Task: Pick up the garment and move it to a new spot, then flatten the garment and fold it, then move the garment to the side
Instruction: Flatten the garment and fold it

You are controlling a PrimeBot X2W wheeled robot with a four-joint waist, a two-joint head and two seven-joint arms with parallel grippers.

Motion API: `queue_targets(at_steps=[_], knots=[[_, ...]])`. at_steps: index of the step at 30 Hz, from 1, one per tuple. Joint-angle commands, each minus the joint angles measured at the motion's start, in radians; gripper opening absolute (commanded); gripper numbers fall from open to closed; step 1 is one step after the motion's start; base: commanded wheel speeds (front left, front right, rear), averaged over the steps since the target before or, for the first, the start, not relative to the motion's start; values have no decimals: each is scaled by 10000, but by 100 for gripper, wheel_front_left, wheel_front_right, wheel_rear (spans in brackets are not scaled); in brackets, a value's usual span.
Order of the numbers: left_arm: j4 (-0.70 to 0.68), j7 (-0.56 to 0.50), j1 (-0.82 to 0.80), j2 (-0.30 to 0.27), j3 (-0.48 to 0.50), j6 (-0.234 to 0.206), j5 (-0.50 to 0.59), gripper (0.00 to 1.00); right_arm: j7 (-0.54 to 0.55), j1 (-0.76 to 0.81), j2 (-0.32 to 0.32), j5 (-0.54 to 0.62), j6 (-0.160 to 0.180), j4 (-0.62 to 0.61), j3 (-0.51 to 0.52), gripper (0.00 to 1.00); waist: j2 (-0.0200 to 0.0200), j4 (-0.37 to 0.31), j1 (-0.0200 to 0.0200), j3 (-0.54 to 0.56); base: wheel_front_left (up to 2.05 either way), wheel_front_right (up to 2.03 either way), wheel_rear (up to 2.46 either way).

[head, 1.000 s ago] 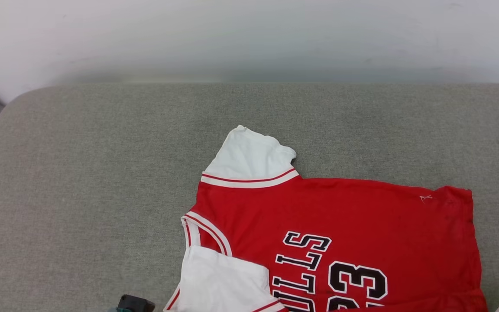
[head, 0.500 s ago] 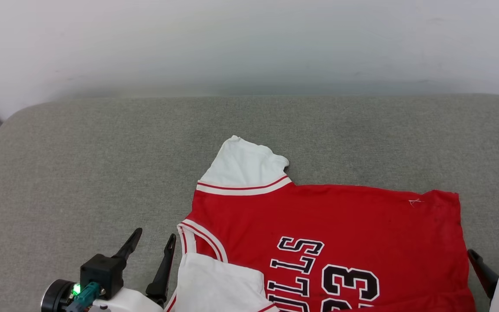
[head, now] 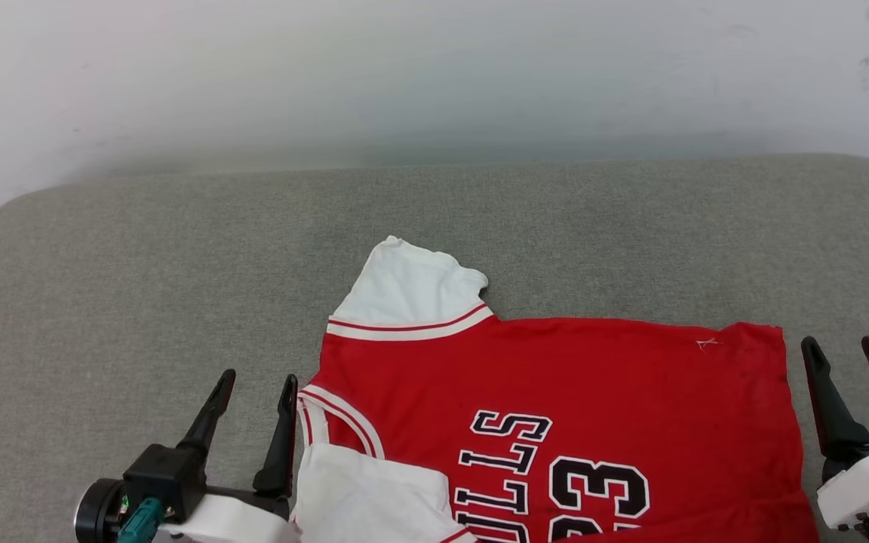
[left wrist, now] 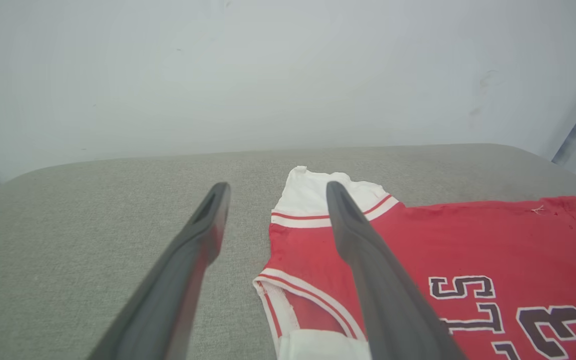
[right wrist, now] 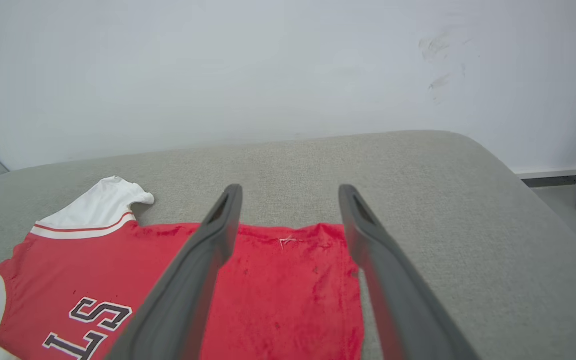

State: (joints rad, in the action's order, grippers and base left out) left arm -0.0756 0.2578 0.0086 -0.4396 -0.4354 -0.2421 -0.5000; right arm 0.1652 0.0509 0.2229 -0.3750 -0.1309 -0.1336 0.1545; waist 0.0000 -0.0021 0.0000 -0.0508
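Garment (head: 555, 369) on grey cushion (head: 140, 256), white wall (head: 404, 60)

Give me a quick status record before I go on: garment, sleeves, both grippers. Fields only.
garment: spread on the grey cushion, print up
far sleeve: laid outward
near sleeve: lying over the red body
left gripper: open, empty, beside the neckline
right gripper: open, empty, beside the hem

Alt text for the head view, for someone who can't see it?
A red jersey with white sleeves lies print-up on a grey cushion. The open left gripper is beside its collar, the open right gripper beside its hem.
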Motion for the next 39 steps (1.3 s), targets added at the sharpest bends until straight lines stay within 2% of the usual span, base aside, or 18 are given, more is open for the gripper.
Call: queue_targets(at_steps=[1, 5, 6, 11, 14, 18, 22, 25, 31, 35, 39], knots=[[59, 56, -260, 105, 112, 109, 94, 100, -388, -89, -121, 91, 4, 17, -56, 100, 0, -89, 0, -111, 0, 0, 0], [193, 79, -693, 191, 282, 365, 205, 100, -890, -251, -193, 219, 4, 168, -244, 100, 0, -341, 0, -463, 0, 0, 0], [283, 45, -1300, 45, 398, 659, 205, 100, -1029, -465, -199, 337, 4, 286, -399, 100, 0, -656, 0, -858, 0, 0, 0], [431, -1150, -2953, -700, 422, 1380, 188, 100, -1203, -928, -308, 360, 4, 208, -601, 100, 0, -1362, 0, -1720, 0, 0, 0], [385, -2343, -4221, -1183, 532, 1932, -149, 100, -1291, -1175, -271, 433, 4, 155, -722, 100, 0, -1749, 0, -2249, 0, 0, 0], [834, -4781, -5882, -1818, 596, 2813, -1211, 100, -1429, -1555, -284, 420, 4, 89, -849, 100, 0, -2219, 0, -2890, 0, 0, 0], [1573, -7604, -7474, -2476, 312, 3212, -1891, 100, -1534, -1958, -388, 382, 4, 107, -1047, 100, 0, -2687, 0, -3466, 0, 0, 0], [2109, -9662, -8380, -2743, 33, 3373, -2547, 100, -1630, -2177, -552, 429, 4, 239, -1144, 100, 0, -2978, 0, -3807, 0, 0, 0], [2844, -12483, -9503, -2975, -328, 3102, -3172, 100, -1821, -2444, -752, 412, 4, 526, -1477, 100, 0, -3364, 0, -4383, 0, 0, 0], [2960, -13347, -9811, -3240, -593, 3000, -2985, 100, -1958, -2580, -805, 313, 4, 731, -1599, 100, 0, -3567, 0, -4665, 0, 0, 0], [3217, -13258, -9980, -3433, -802, 2901, -2429, 100, -2049, -2776, -871, 593, 4, 1008, -1446, 100, 0, -3697, 0, -4897, 0, 0, 0]])
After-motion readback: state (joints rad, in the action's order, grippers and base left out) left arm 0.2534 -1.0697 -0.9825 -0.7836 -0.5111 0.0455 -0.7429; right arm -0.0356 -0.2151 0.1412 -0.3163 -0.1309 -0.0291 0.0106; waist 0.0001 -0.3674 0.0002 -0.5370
